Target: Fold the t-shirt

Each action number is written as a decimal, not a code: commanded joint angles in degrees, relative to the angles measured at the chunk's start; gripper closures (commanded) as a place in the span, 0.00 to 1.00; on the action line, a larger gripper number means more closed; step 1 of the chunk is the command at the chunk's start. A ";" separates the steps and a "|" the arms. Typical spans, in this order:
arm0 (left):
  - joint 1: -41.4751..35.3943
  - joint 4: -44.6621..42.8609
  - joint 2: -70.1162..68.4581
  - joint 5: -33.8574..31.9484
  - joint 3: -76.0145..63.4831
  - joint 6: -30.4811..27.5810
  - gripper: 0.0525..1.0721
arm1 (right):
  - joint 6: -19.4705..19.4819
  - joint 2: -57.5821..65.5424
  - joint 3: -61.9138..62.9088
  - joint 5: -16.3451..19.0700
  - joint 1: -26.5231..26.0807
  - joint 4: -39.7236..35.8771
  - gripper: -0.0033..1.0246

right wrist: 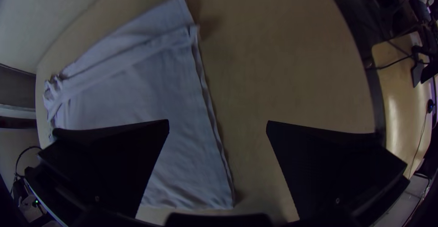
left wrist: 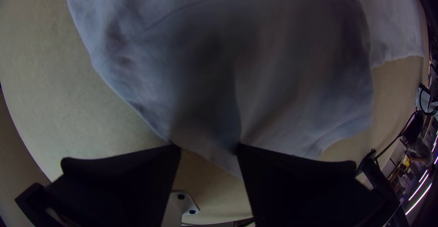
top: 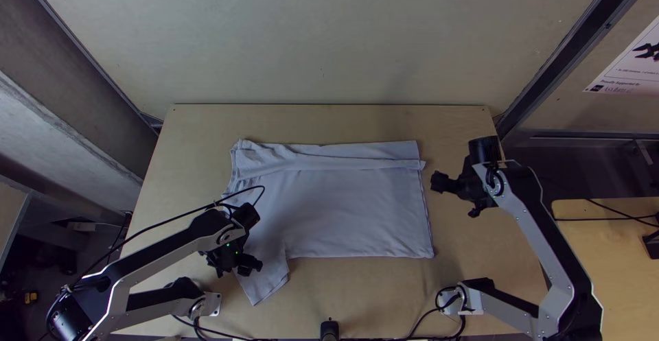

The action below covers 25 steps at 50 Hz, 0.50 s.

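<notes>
The pale t-shirt [top: 350, 210] lies on the table, its far part folded over in a long band, with a sleeve pointing to the near edge at left. My left gripper [top: 235, 267] is low over that sleeve. In the left wrist view, the fingers of the left gripper [left wrist: 209, 151] stand apart over the sleeve cloth [left wrist: 283, 99], part of which shows between the tips. My right gripper [top: 458, 197] is to the right of the shirt's straight side edge. The right wrist view shows the right gripper [right wrist: 218, 126] open, with the shirt [right wrist: 169, 99] below and to one side.
Bare wooden table [top: 343, 286] lies in front of the shirt, and more of it is to the shirt's right. A small black object [top: 329, 328] stands at the table's near edge, with cables beside it. A pale wall [top: 322, 39] rises behind the table.
</notes>
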State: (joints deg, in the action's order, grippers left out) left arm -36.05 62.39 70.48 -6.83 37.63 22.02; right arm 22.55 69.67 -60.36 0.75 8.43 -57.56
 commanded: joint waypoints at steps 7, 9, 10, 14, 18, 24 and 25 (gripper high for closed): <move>-0.86 -6.23 0.54 -2.40 -2.65 -1.98 0.97 | 0.48 0.91 6.31 3.90 0.54 -2.29 0.05; -0.86 -6.32 -0.08 -2.40 -2.65 -1.98 0.97 | 0.31 1.00 7.18 4.34 0.98 -2.64 0.05; -0.77 -6.40 -0.34 -2.31 -2.65 -1.98 0.97 | 0.31 1.00 7.71 4.52 1.24 -2.64 0.05; -0.42 -6.49 -1.13 -2.22 -2.47 -2.16 0.97 | 0.04 1.43 9.65 4.78 2.65 -3.26 0.05; -0.16 -6.49 -1.75 -2.13 -2.38 -2.25 0.97 | 0.04 2.05 11.14 4.87 3.97 -4.31 0.05; -0.07 -6.76 -2.45 -2.05 -2.56 -2.25 0.97 | -0.13 2.23 13.25 4.87 7.04 -6.07 0.05; -0.07 -6.84 -2.63 -2.05 -2.56 -2.25 0.97 | -0.13 2.23 13.69 4.87 7.39 -6.25 0.05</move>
State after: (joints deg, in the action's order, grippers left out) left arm -36.27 58.04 68.38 -8.84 37.50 20.51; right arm 22.46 71.07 -49.01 5.28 13.93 -62.22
